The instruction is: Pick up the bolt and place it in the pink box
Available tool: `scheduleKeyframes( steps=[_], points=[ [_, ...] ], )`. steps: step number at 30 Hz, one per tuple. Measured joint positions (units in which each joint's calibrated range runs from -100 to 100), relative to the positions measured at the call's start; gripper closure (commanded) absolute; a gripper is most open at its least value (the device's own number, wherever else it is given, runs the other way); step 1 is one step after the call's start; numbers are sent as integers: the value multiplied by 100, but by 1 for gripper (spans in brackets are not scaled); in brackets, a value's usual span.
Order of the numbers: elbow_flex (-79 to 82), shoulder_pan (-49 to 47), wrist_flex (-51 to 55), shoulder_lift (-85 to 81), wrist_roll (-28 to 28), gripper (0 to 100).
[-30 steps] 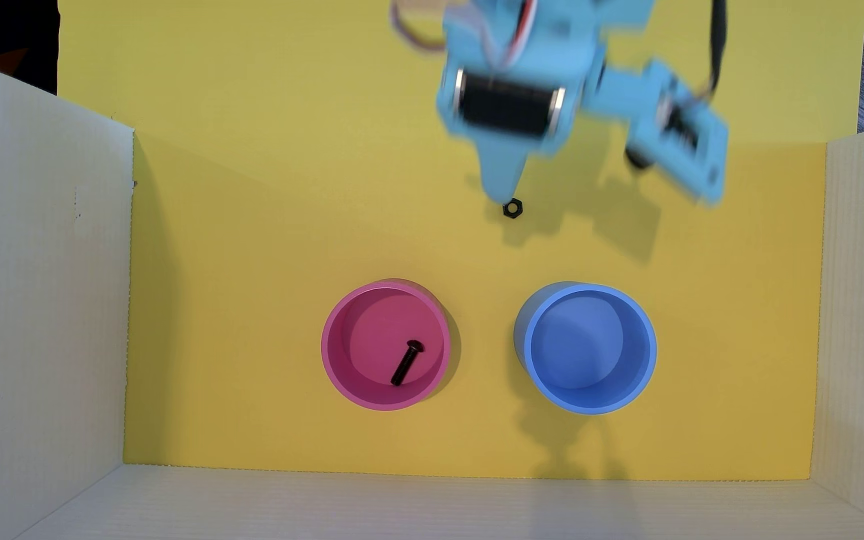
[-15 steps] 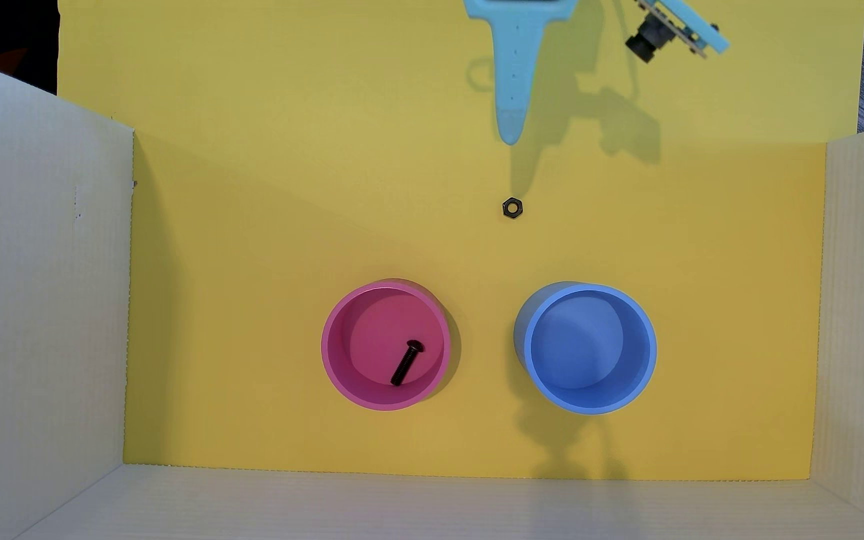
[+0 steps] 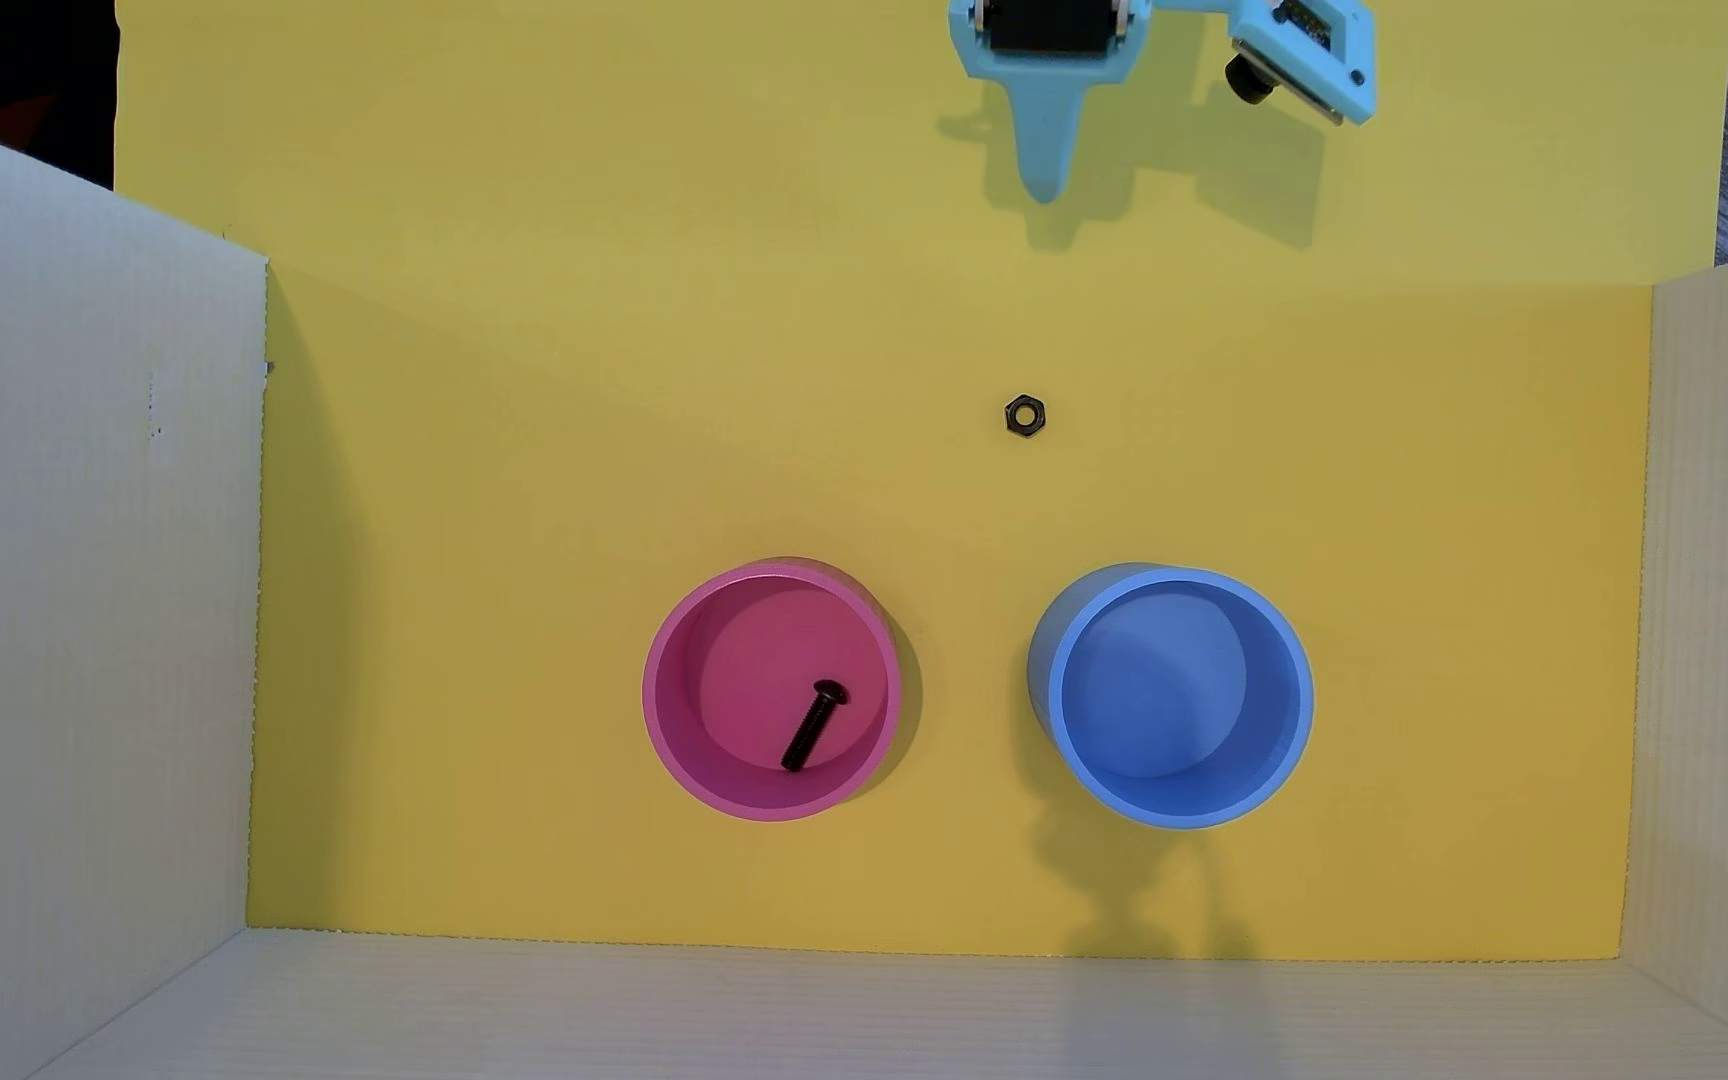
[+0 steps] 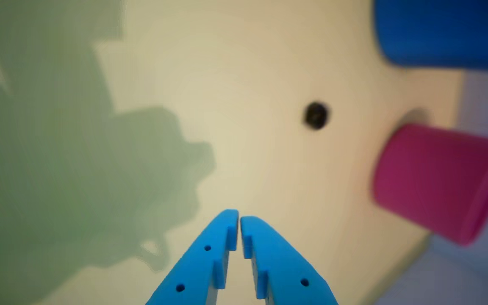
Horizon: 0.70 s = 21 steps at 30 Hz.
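Note:
The black bolt (image 3: pixel 815 725) lies inside the pink box (image 3: pixel 660 694), slanted on its flat bottom, head toward the upper right. In the wrist view the pink box (image 4: pixel 434 182) shows from the side at the right, and the bolt is hidden there. My light-blue gripper (image 3: pixel 1045 190) is at the top edge of the overhead view, far from the box. Its fingers (image 4: pixel 214 250) meet at the tips in the wrist view, where the gripper (image 4: pixel 239 217) is shut with nothing between them.
A small black hexagonal nut (image 3: pixel 1025 415) lies on the yellow floor between the gripper and the cups; it shows as a blurred dark spot (image 4: pixel 316 115) in the wrist view. A blue round container (image 3: pixel 1301 696) stands right of the pink one. White cardboard walls (image 3: pixel 81 582) enclose the floor.
The gripper has pulled back from just above the nut toward the top edge of the overhead view. Bolt, nut and both cups have stayed where they were.

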Motion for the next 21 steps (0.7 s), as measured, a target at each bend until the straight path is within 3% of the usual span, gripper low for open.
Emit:
scheduleKeyframes(
  steps=[21],
  points=[
    [207, -44, 51, -34, -127, 99]
  ],
)
